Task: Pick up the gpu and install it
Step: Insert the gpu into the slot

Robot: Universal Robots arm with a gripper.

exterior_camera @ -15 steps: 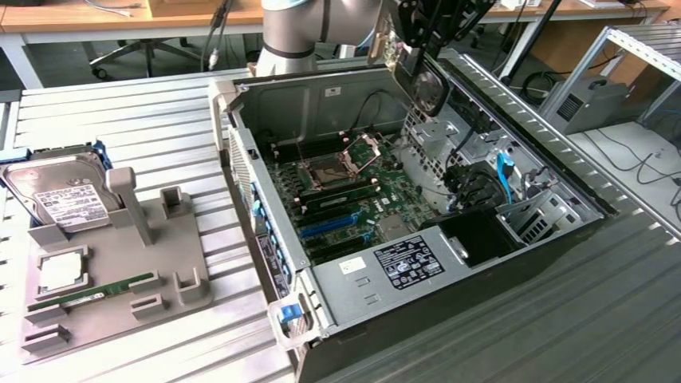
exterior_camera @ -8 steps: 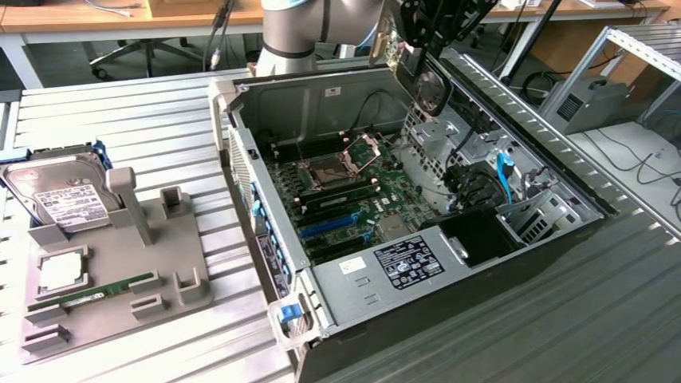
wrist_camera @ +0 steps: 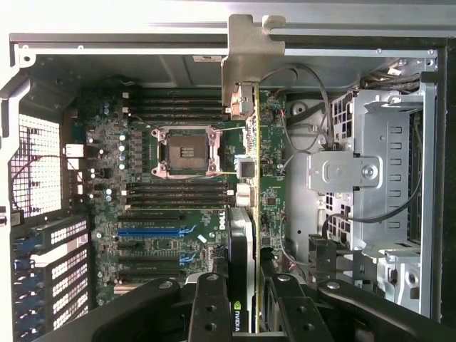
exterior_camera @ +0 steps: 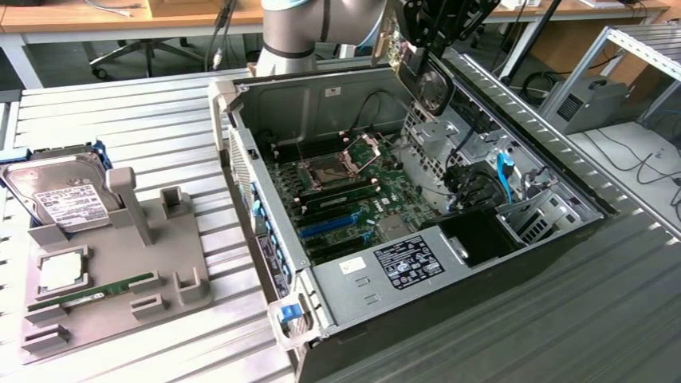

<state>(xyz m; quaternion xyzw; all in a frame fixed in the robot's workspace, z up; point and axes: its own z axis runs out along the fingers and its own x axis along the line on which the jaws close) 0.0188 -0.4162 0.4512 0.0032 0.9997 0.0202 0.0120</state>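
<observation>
Pinching the gpu (wrist_camera: 247, 171) between the fingers (wrist_camera: 210, 306) of the gripper (wrist_camera: 246, 303), one on each flat face, at the end away from the silver bracket (wrist_camera: 249, 57). Neither spread wide nor pressed together: closed to the card's thickness.

Hanging in the air over the open computer case (exterior_camera: 236, 152), clear of the motherboard (wrist_camera: 178, 185); seated in no slot. In the wrist view, lined up edge-on just beside the CPU socket (wrist_camera: 185, 151), between it and the drive cage (wrist_camera: 370, 178), with the blue slot (wrist_camera: 153, 231) off to one side. In the exterior view, gpu (exterior_camera: 431, 84) found high by the far wall of the case, under the gripper (exterior_camera: 423, 36), dark side toward the camera.

Judged light and stiff, but fragile: thin board, exposed parts, fan on one face. Likely to flex or crack under side load, so best taken on the flat faces at shroud or bare board, never on the fan, the edge connector or the small components. Shroud smooth, probably a little slippery; firm but not crushing squeeze called for. Bracket end rigid, yet awkward to clamp.

Lying on the tabletop (exterior_camera: 139, 112), well apart from the case: grey holder (exterior_camera: 159, 263) with hard drive (exterior_camera: 64, 199) and RAM stick (exterior_camera: 91, 295).
</observation>
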